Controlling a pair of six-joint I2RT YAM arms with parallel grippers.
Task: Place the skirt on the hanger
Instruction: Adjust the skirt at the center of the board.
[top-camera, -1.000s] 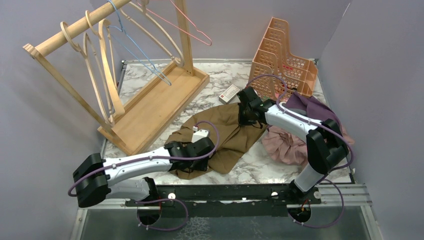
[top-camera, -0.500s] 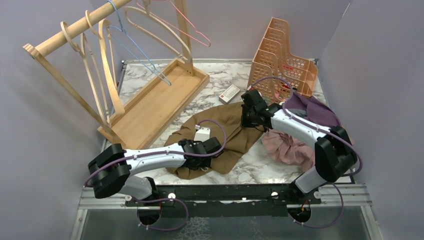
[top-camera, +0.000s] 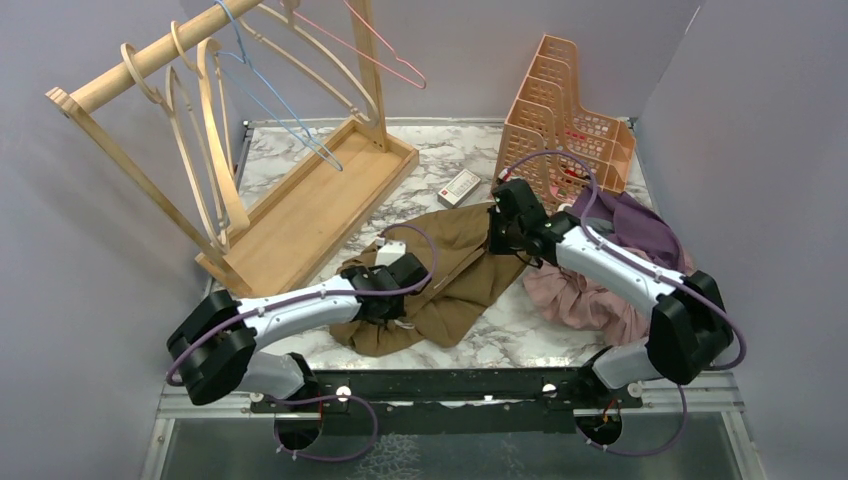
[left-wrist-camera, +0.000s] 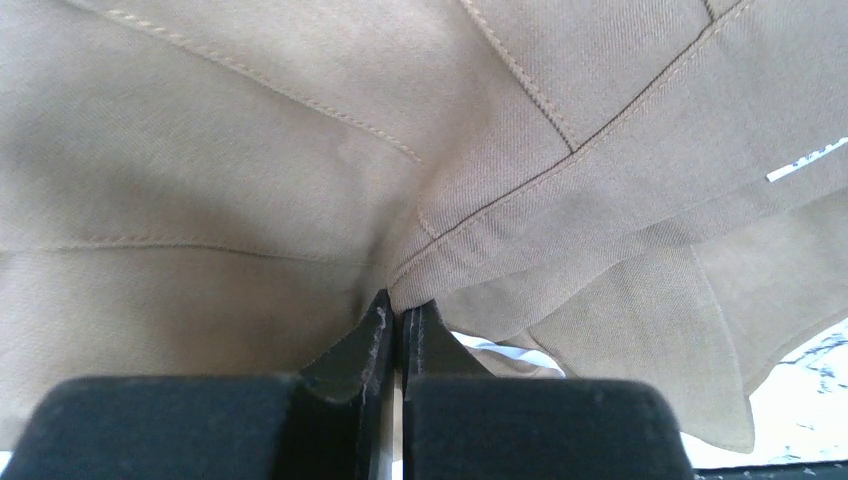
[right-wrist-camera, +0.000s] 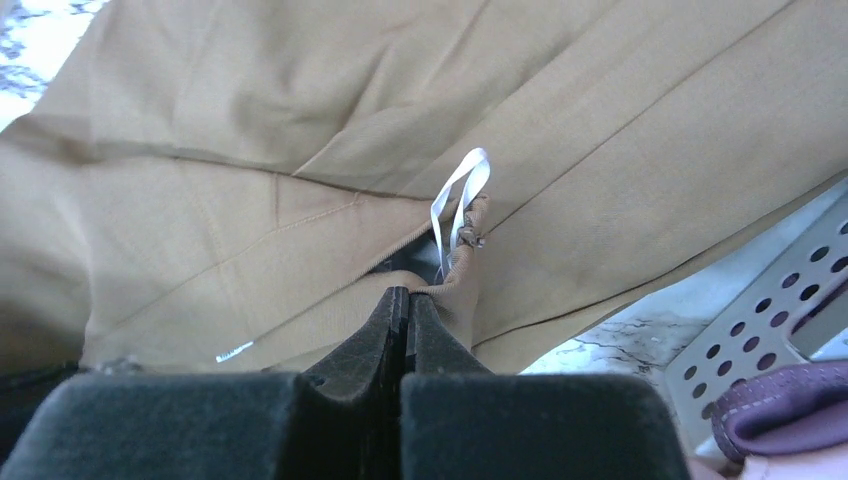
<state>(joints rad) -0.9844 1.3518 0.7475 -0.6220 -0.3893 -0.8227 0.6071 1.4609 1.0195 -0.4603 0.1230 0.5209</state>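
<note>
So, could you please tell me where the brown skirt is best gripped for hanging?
Probably the waistband, gripped at two spread points. The right tool is shut on the skirt edge beside the white hanging loop, at its far right end; the left tool pinches a stitched fold at the near left. That loop suggests the waistband.

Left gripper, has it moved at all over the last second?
Yes. In the top view, the left gripper, shut on the skirt, has shifted slightly away from the near rail, toward the wooden rack's base.
</note>
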